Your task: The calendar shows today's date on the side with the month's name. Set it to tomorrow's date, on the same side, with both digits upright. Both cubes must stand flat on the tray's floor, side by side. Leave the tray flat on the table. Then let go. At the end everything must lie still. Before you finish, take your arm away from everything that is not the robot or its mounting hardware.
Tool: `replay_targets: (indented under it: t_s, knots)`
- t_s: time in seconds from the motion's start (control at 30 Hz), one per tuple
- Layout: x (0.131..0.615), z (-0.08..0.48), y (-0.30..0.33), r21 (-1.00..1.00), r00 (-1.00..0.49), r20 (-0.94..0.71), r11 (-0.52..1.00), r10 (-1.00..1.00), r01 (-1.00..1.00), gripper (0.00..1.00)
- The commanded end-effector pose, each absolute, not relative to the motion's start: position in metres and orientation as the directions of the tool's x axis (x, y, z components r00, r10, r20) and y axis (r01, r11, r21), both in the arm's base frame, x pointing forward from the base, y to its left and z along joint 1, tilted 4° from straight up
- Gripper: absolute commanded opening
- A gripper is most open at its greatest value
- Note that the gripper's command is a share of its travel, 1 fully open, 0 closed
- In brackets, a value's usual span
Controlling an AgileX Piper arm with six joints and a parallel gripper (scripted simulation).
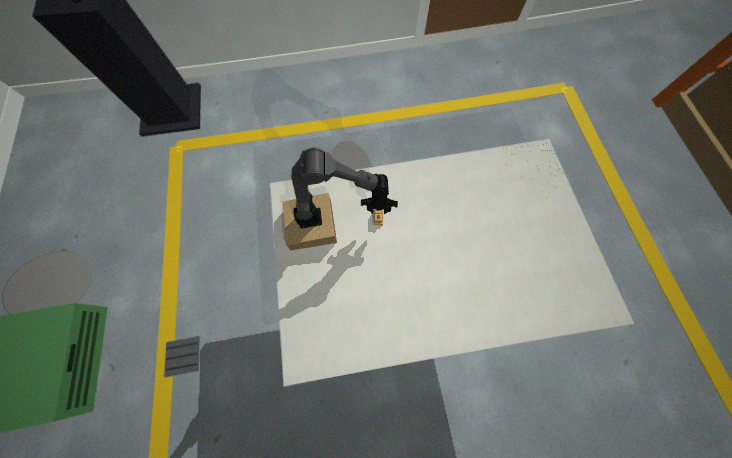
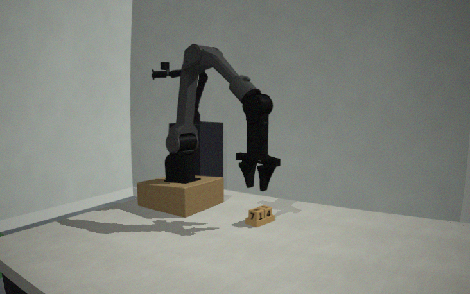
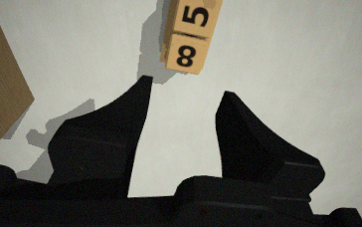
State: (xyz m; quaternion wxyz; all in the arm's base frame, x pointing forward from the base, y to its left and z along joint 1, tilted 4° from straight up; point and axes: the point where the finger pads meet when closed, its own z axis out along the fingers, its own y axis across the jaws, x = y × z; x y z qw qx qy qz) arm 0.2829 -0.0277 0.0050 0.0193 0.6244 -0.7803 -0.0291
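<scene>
The wooden calendar [image 2: 259, 217] stands on the white table top, a small tray with two cubes side by side in it. In the exterior view the left cube [image 2: 256, 215] shows 7 and 1 on its two visible side faces, and the right cube [image 2: 267, 212] shows 4. In the wrist view the cubes' tops read 8 [image 3: 186, 56] and 5 [image 3: 199, 17]. The month's name is too small to read. My gripper [image 2: 258, 183] hangs fingers down above and just behind the calendar, partly open and empty. It also shows in the wrist view [image 3: 186, 87] and over the calendar [image 1: 378, 217] in the overhead view.
My arm stands on a tan base block [image 2: 180, 194] to the left of the calendar; its corner shows in the wrist view [image 3: 12, 90]. A dark pillar [image 2: 209, 149] stands behind the base. The table's near edge runs along the lower left.
</scene>
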Motion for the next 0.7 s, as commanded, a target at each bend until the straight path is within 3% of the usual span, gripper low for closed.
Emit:
replay_targets:
  t_s: [0.0,0.67]
  knots:
    - [0.2833,0.0056,-0.0272,0.068,-0.218,-0.007,0.217,-0.976,-0.974,0.63]
    - [0.282,-0.0012,-0.027,0.072,-0.218,-0.007,0.217,-0.976,-0.973,0.63]
